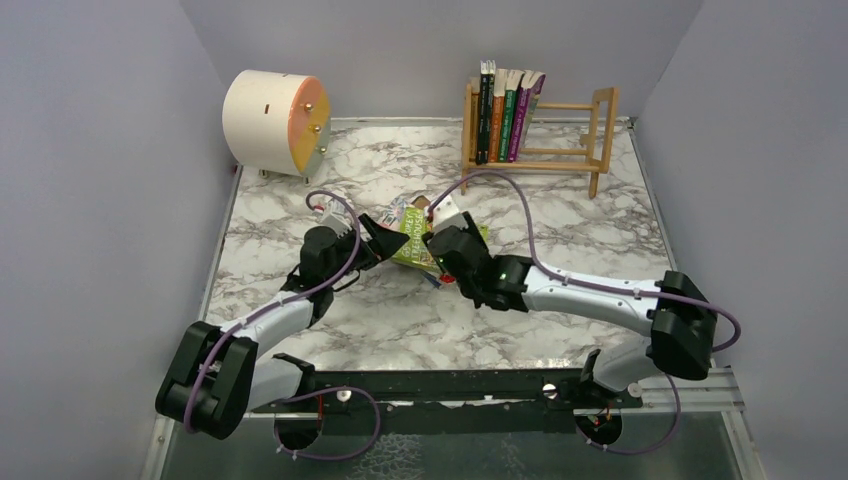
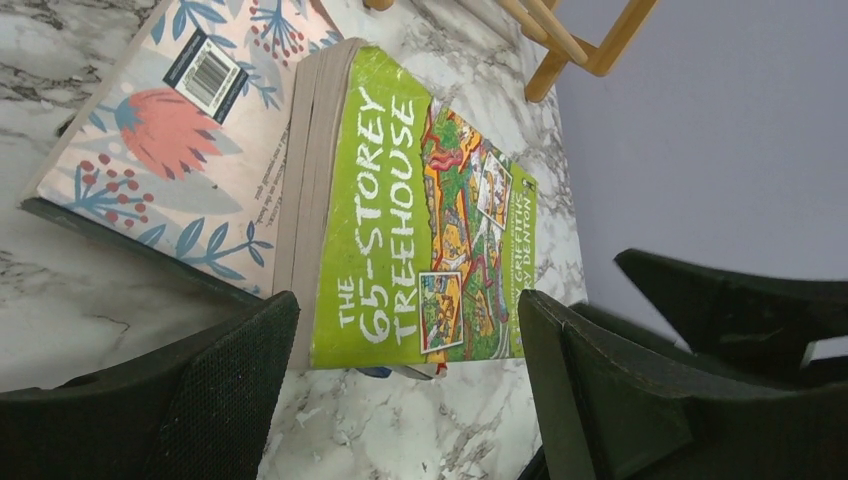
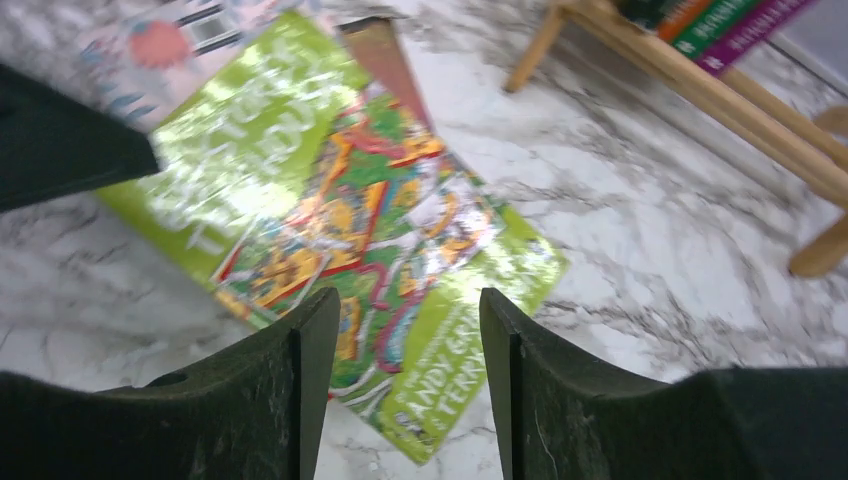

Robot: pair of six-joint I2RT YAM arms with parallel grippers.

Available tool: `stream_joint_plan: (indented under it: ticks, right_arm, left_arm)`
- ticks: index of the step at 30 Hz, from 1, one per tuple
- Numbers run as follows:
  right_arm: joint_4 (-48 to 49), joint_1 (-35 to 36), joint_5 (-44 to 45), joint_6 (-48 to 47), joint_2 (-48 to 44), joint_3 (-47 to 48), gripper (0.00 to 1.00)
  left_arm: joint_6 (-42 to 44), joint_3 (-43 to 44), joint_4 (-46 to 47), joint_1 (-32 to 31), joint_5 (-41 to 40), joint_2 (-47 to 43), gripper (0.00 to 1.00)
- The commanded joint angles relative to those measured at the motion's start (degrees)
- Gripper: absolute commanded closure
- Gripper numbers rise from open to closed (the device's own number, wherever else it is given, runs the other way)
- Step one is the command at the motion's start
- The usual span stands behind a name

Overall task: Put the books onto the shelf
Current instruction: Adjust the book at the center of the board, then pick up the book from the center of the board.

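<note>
Both released: left gripper point(image 2: 405, 305), right gripper point(image 3: 407, 300), over green book point(image 1: 413, 246) on grey-veined marble table point(image 1: 600, 235); lilac walls point(image 1: 420, 40) around.

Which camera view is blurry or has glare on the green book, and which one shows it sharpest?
Right wrist view: the green book is smeared and soft, with white glare washing out its title. Left wrist view: sharpest, title readable, though its own fingers sit dark in the foreground. Top view: even light, the shelf crisp, the book small and partly hidden.
</note>
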Motion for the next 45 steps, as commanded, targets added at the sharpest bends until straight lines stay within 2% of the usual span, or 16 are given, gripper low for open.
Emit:
stream_joint_plan:
  ticks: [1,11,14,18,27,32,39,45]
  right_arm:
    - [-17.4,-4.6,7.6,14.6,-2.9,4.8,0.47]
    - [-26.4,-10.2,3.4,22.6,-4.9,2.0,0.46]
    - [-25.5,-10.9,2.5,19.8,-5.2,1.0,0.46]
    - [-18.2,-10.8,-4.3,9.5,-7.7,-1.9,0.46]
    - [-18.2,-10.4,-3.1,6.8,-8.6,-1.7,0.47]
    - [-12.4,-5.6,-8.8,-0.2,-10.2,-3.4,0.47]
    - [-13.5,2.2,-2.6,-5.1,-6.1,-1.5,0.47]
    - [-14.1,4.2,3.2,-7.1,-1.2,-1.3,0.47]
  left_arm:
    - [2.0,3.0,-1.1,-0.2,-1.3,0.9,0.26]
    - [3.1,5.7,-1.1,-0.2,-0.7,5.0,0.26]
    - [3.3,6.4,-1.1,-0.2,-0.3,5.8,0.26]
    - [3.3,7.0,-1.1,-0.2,-0.1,6.3,0.26]
    - [3.2,8.3,-0.8,-0.5,0.2,8.4,0.26]
    - [3.6,9.2,-0.8,-0.6,0.1,9.4,0.26]
    - [3.8,11.3,-0.2,-0.6,1.5,12.0,0.26]
    - [4.5,13.1,0.1,-0.6,2.5,14.2,0.26]
